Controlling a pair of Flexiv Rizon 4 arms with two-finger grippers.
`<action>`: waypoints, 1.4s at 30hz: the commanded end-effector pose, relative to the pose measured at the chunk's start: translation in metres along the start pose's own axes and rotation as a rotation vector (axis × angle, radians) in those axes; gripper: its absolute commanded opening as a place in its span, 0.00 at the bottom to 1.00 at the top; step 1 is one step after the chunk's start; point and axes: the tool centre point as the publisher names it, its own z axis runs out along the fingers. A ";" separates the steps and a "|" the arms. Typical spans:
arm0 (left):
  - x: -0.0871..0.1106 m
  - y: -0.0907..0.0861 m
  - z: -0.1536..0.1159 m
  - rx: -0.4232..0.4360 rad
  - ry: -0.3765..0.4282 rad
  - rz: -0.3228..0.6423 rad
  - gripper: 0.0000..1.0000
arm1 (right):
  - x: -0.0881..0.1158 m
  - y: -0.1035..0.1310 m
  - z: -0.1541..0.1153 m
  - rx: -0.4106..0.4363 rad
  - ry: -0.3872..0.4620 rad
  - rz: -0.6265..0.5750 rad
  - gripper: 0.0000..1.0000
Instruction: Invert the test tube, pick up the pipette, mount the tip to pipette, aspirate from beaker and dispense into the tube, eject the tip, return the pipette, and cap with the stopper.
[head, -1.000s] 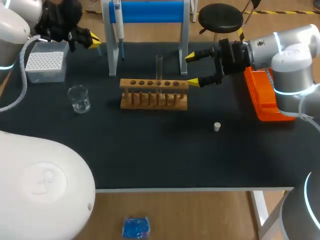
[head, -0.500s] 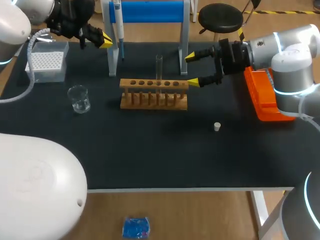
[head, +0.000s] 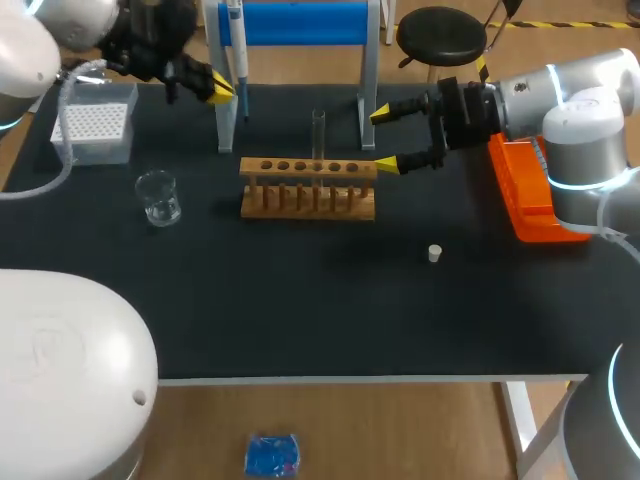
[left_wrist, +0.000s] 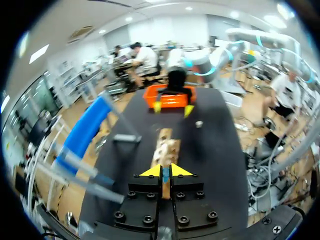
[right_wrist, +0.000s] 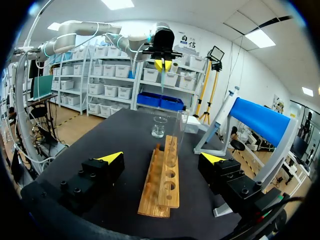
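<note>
One second on at the remote bench: my left hand (head: 225, 90) has swung across from beside the box of tips (head: 92, 125) and is now in the air well clear of the pipette (head: 234, 45), which hangs on the blue-topped stand (head: 300, 22). Its fingers are pressed almost together, with only a thin blue sliver showing at the slit between them, and that sliver is gripped. The beaker (head: 158, 197) stands alone toward the left of the dark surface (head: 300, 300). In the middle, the test tube (head: 318, 133) stands upright in the wooden rack (head: 308, 187), so I take the turning-over step as done. My right hand (head: 385, 140) has not stirred; it is spread wide at the rack's right end and holds nothing. The stopper (head: 434, 253) lies well apart, nearer the front. I judge the pipette pick-up is now under way, and the left hand already has a hold on the thin blue thing.
</note>
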 end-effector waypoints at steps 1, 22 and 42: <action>0.011 -0.050 0.029 -0.091 0.110 -0.016 0.00 | 0.000 0.000 0.000 0.001 -0.001 0.000 1.00; 0.064 -0.070 0.088 -0.103 0.030 -0.150 0.00 | 0.000 0.000 0.000 0.001 -0.001 0.000 1.00; 0.066 -0.054 0.092 -0.057 0.012 -0.116 0.00 | 0.000 0.000 0.000 0.001 -0.001 0.000 1.00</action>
